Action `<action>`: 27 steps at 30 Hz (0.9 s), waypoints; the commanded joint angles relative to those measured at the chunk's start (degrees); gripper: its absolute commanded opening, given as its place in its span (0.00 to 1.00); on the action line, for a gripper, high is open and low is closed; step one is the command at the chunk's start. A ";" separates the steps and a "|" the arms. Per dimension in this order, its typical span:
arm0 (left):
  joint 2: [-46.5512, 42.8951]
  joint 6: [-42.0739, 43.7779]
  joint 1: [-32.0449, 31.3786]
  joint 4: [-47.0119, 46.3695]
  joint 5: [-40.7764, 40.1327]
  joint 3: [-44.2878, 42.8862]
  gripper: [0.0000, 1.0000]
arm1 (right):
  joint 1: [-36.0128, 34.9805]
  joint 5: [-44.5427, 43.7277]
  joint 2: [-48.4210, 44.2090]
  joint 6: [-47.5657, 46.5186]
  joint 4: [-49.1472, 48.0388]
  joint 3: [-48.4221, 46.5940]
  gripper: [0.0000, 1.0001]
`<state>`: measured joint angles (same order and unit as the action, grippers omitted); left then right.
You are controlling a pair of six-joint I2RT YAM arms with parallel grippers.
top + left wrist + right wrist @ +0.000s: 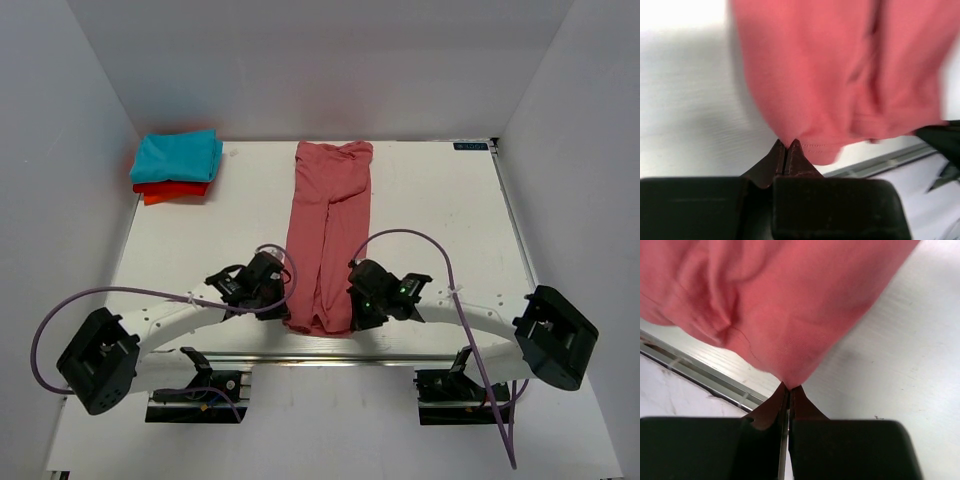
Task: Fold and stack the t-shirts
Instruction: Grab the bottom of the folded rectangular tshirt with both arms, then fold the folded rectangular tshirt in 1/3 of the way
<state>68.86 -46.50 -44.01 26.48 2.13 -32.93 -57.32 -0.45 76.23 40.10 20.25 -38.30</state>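
Now the long salmon-pink cloth t-shirt point(328, 240), folded lengthwise into a narrow strip, lies down the middle of the white desk point(440, 230). In the overhead view it runs from twelve o'clock to six o'clock, its near hem close to the desk's front edge. The left gripper point(788, 145) is pinched closed on the hem corner at seven o'clock of the strip. The right gripper point(788, 387) is closed on the opposite corner at five o'clock, and each wrist view shows cloth nipped between the tips. Well apart, at ten o'clock, a small folded turquoise t-shirt point(178, 155) sits on a folded orange-red t-shirt point(172, 190). The pink cloth looks light, limp and several layers thick, so it will likely sag between the two holds, and the layers could slide apart. Corner grips that catch every layer, lifted evenly, seem the safest hold
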 commanded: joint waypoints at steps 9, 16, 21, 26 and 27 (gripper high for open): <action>9.08 2.29 1.47 10.78 -11.70 -23.92 0.00 | 7.83 -9.66 4.81 -3.70 11.65 -17.50 0.00; 21.82 2.81 5.16 15.53 -15.49 -39.38 0.00 | 14.50 -8.61 10.34 -9.23 12.18 -27.60 0.00; 26.40 5.19 7.89 13.77 -15.49 -45.37 0.00 | 18.11 -7.29 15.43 -12.85 12.44 -33.85 0.00; 33.08 7.65 9.91 14.56 -14.52 -54.69 0.00 | 21.54 -5.88 19.83 -15.92 12.53 -40.70 0.00; 34.57 7.65 10.69 14.57 -14.52 -56.53 0.00 | 22.07 -5.71 20.88 -16.80 12.53 -42.88 0.00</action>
<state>102.08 -40.84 -34.54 40.42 -11.44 -84.88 -36.69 -6.98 95.50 26.72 32.56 -75.96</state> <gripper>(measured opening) 0.034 0.012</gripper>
